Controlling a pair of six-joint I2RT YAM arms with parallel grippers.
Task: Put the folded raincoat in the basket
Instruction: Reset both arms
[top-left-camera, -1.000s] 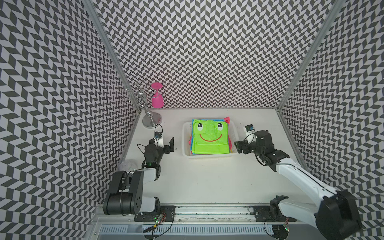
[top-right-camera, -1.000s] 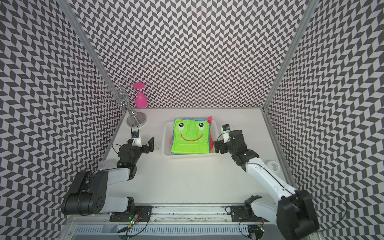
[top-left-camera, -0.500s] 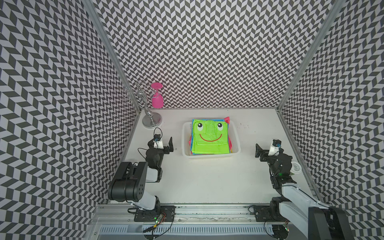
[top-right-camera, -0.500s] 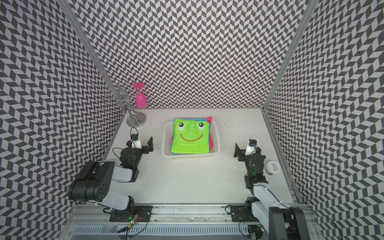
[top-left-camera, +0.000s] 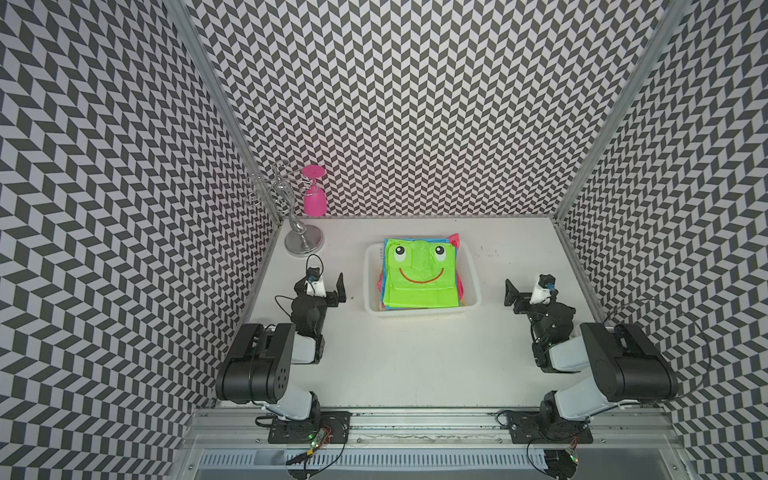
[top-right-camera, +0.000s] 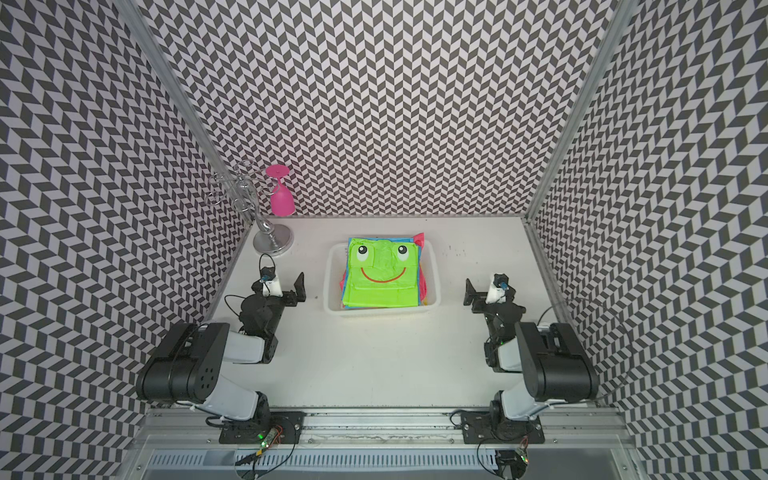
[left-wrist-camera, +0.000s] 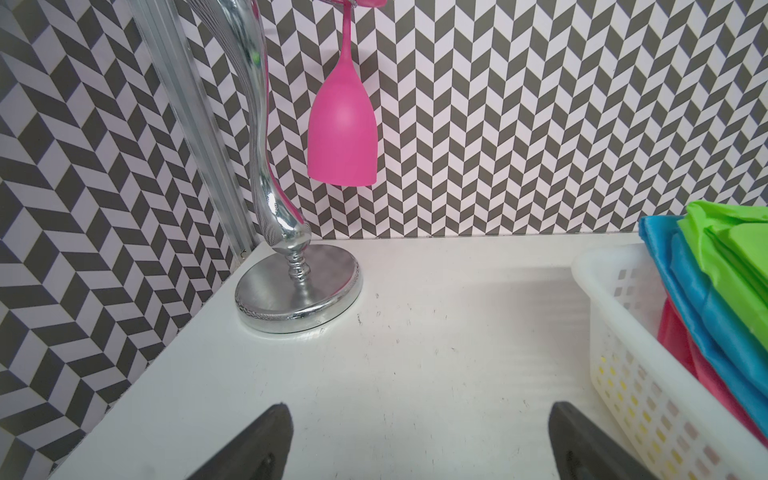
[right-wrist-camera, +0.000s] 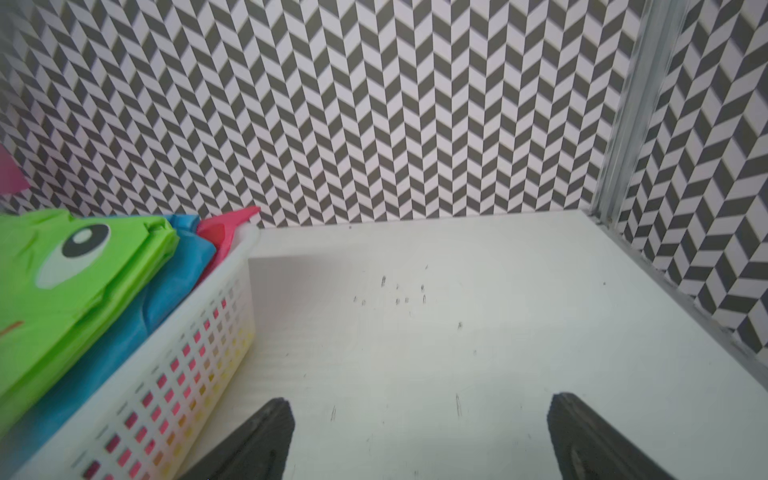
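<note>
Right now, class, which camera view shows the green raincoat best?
Both top views: the green raincoat lies face up in the basket, whole frog face visible. The left wrist view shows only its folded edge; the right wrist view, one eye.

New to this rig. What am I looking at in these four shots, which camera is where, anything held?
Two robot arms, the left arm and the right arm, sit at the near edge of a white table. Both top views look down from overhead, like two eyes side by side. Each wrist view comes from a camera on an arm, looking out between its dark jaws. On the table: a white basket holding a green frog-face raincoat folded atop a blue layer and a pink layer, and a chrome rack with a pink glass hanging upside down. Both arms' jaws stand open and hold nothing.
</note>
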